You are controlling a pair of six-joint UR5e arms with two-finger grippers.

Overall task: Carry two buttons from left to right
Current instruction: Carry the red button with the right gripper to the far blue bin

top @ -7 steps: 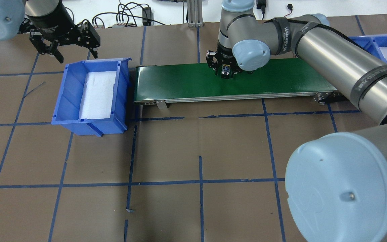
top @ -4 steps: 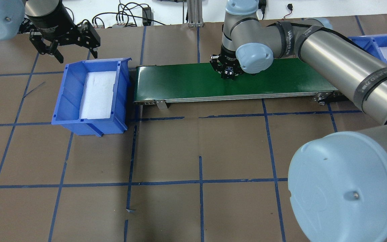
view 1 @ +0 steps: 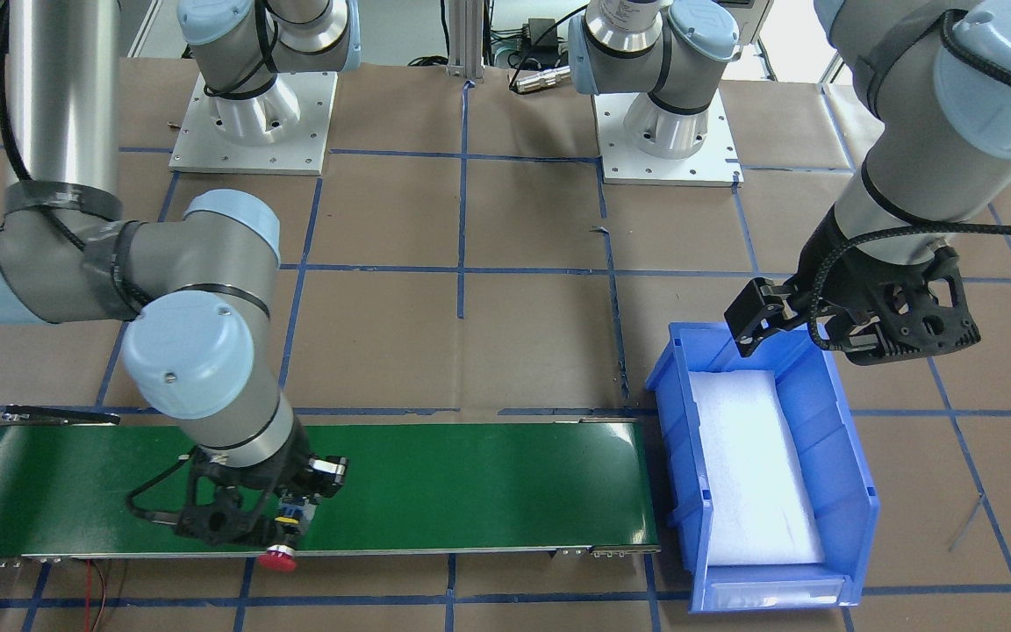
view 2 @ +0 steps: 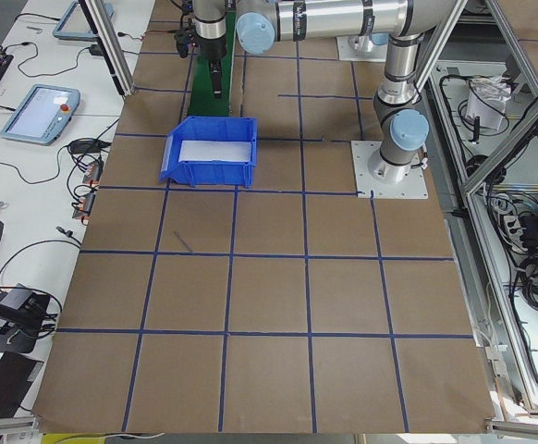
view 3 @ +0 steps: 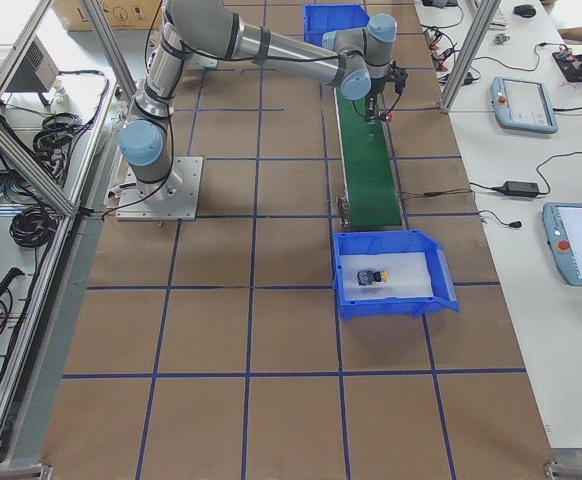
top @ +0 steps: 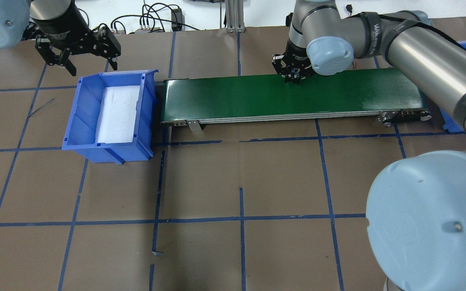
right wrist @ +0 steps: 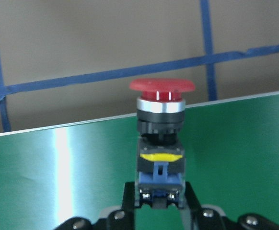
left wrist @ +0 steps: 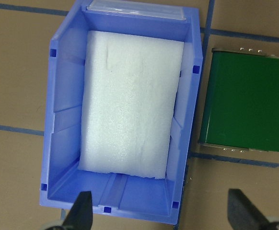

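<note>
1. Step in hand: the second carry. My right gripper [right wrist: 159, 194] is clenched on the red-capped button [right wrist: 161, 139]. It grasps the button by its block, lying sideways, with the cap pointing to 12 o'clock in the wrist view, over the belt [top: 233, 97]. I judge it clear of the belt, though the gap is hard to read.
2. Next move, as I judge it: travel toward 3 o'clock in the overhead view, stop over the right bin [view 3: 391, 307], lower onto the padding and let go. The grip sits far from the heavy cap, so a slow swing seems wise.
3. Red-capped button: a shallow glossy mushroom cap, a bright metal collar and a round black neck. The body is blocky, with a yellow band and a blue insert.
4. Belt: a long flat rectangle, smooth green with a glare stripe and a silver side rail.
5. Surface [top: 233, 182]: matte brown paper with a blue tape grid.
6. Right bin: blue moulded plastic with white padding. The yellow-capped button [view 3: 375, 276] lies inside, so one of the two is delivered.
7. Left bin [top: 81, 115], at the belt's 9 o'clock end: blue plastic with ribbed walls and a grainy white foam pad [left wrist: 130, 105]. I see no button in it.
8. Left gripper [left wrist: 161, 213]: released, fingers spread wide with nothing between them, hanging over one end of the left bin.
</note>
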